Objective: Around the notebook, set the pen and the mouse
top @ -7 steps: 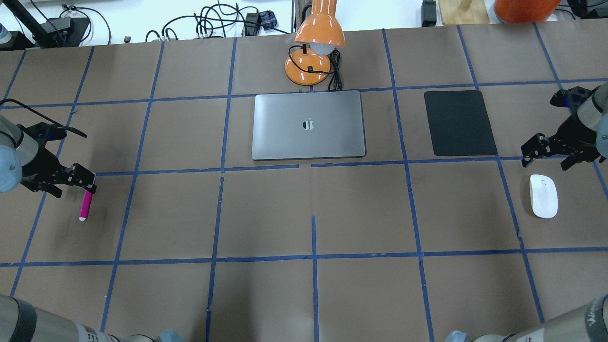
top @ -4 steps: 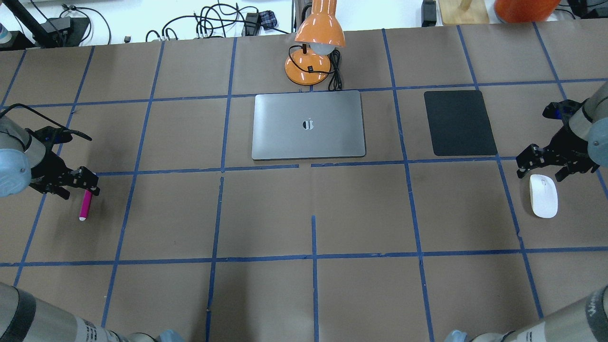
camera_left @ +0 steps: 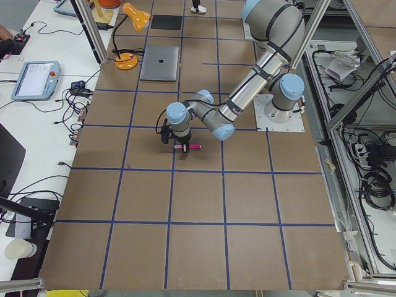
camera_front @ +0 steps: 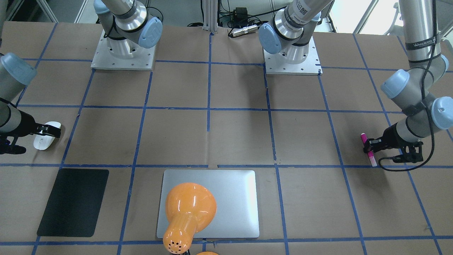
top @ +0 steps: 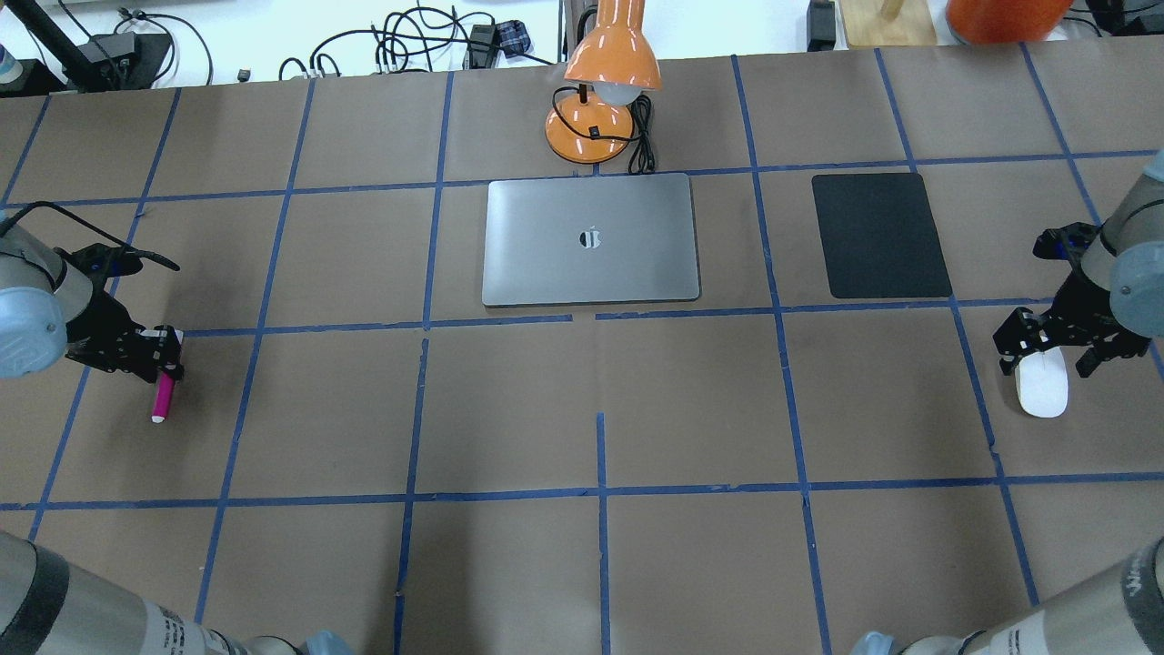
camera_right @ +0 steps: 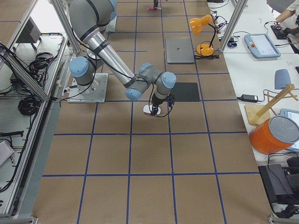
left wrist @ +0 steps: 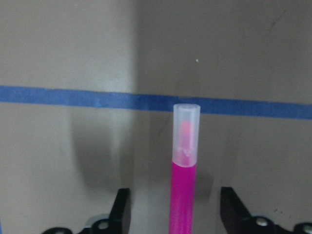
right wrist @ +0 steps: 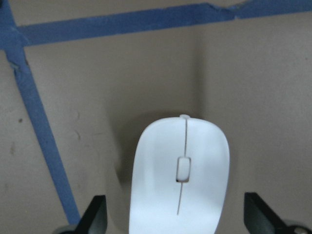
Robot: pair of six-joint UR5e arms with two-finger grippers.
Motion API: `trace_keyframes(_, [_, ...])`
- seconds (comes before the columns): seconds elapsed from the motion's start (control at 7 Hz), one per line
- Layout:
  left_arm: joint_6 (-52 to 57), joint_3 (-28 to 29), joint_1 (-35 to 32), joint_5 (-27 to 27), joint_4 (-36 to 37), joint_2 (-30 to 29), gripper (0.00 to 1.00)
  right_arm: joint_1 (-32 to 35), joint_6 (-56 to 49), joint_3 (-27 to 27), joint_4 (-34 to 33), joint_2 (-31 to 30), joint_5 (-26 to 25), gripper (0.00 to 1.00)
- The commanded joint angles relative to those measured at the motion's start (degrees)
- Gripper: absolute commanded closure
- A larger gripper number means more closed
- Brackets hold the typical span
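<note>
The magenta pen (top: 164, 397) lies on the table at far left, its pale cap (left wrist: 186, 131) pointing away from the wrist camera. My left gripper (top: 165, 357) is low over its far end, open, with one finger (left wrist: 122, 210) on each side and gaps to the barrel. The white mouse (top: 1042, 389) rests at far right. My right gripper (top: 1046, 349) is open and straddles the mouse's far half; a finger (right wrist: 95, 217) stands clear of each flank of the mouse (right wrist: 180, 178). The silver notebook (top: 591, 238) lies closed at centre back, far from both.
An orange desk lamp (top: 602, 86) stands just behind the notebook, its head (camera_front: 189, 209) overhanging it in the front-facing view. A black mat (top: 880, 235) lies right of the notebook. Blue tape lines grid the brown table (top: 600, 400). Cables run along the back edge.
My left gripper has come down around the pen's far end. My right gripper has moved toward the robot and down, from beside the mat to astride the mouse. Pen and mouse have not moved.
</note>
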Motion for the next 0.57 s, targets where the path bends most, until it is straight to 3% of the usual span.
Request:
trace_keyframes(0.0, [-1.02,-0.08,0.06,1.21,-0.45,0.10,1.00,0.00,-0.17,-0.04,-0.40,0.30,0.44,0.05])
trace_keyframes(0.14, [-1.29,0.09,0.06,4.18,-0.10,0.28,1.00,0.00,0.01,0.13,-0.40,0.39,0.27,0.13])
trace_keyframes(0.43, [-3.90,3.49,-0.12,7.53,-0.88,3.60,1.00,0.00,-0.17,0.13,-0.40,0.74,0.27,0.18])
